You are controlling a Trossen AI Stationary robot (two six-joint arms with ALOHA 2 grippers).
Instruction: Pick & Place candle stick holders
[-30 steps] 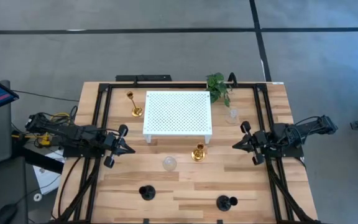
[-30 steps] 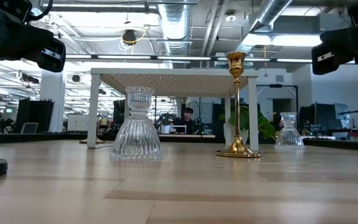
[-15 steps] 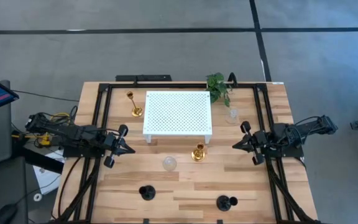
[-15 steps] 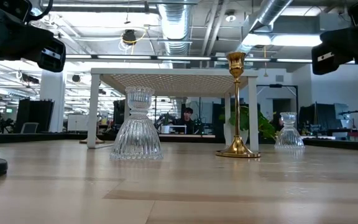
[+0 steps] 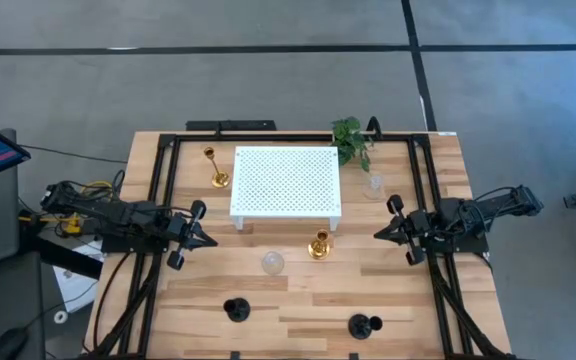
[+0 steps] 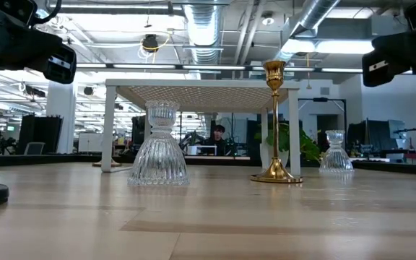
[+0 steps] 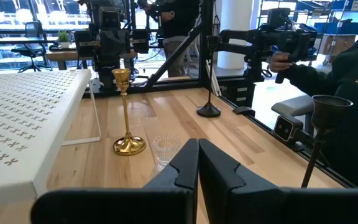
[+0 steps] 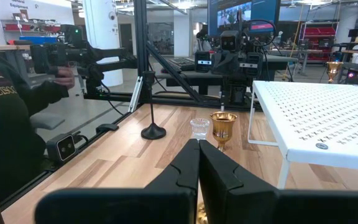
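- Candle stick holders scattered on light wooden table (image 5: 298, 300): tall shiny gold holder (image 5: 215, 167) back-left beside white perforated flat stand (image 5: 285, 182), none gripped.
- Left gripper (image 5: 200, 237) hovers left, fingers pressed together; open wide before descending.
- Squat clear ribbed glass holder (image 5: 272, 263) sits centre-front; approach vertically.
- Right gripper (image 5: 383, 232) waits right, fingers together.

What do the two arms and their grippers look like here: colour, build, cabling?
Both arms are matte black and jointed. The left gripper and right gripper each have two dark angular fingers tapering to points. Yellow-orange cabling shows only near the left arm's base.
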